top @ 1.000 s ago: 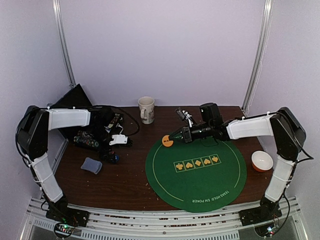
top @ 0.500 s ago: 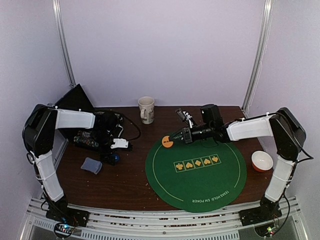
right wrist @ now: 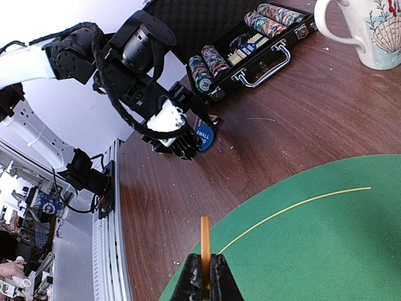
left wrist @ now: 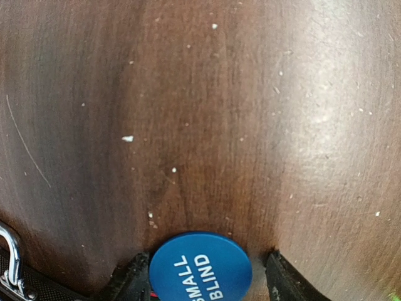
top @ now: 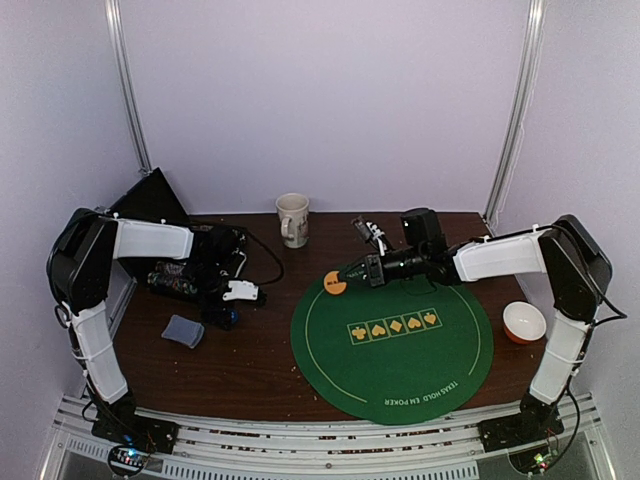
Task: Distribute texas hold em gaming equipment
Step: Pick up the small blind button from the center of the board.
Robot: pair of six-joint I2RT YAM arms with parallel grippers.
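Observation:
A blue "SMALL BLIND" button disc (left wrist: 200, 266) lies on the wooden table between the fingers of my left gripper (left wrist: 203, 285). The left finger (left wrist: 130, 282) is at its rim; the right finger (left wrist: 283, 282) stands a little clear of it, so the jaws are open around the disc. From above, that blue disc (top: 228, 318) is left of the green poker mat (top: 400, 380). My right gripper (right wrist: 205, 273) is shut on an orange button disc (right wrist: 205, 248), held on edge over the mat's far left rim (top: 335, 283). A grey-blue card deck (top: 183, 331) lies at the left.
An open black case (right wrist: 250, 47) with striped chip stacks sits behind the left gripper (top: 228, 300). A beige mug (top: 293, 218) stands at the back centre. A bowl (top: 524, 322) is right of the mat. Cables trail near the case.
My left gripper has come down over the blue disc and its jaws have narrowed around it. The right gripper still holds the orange disc in nearly the same spot.

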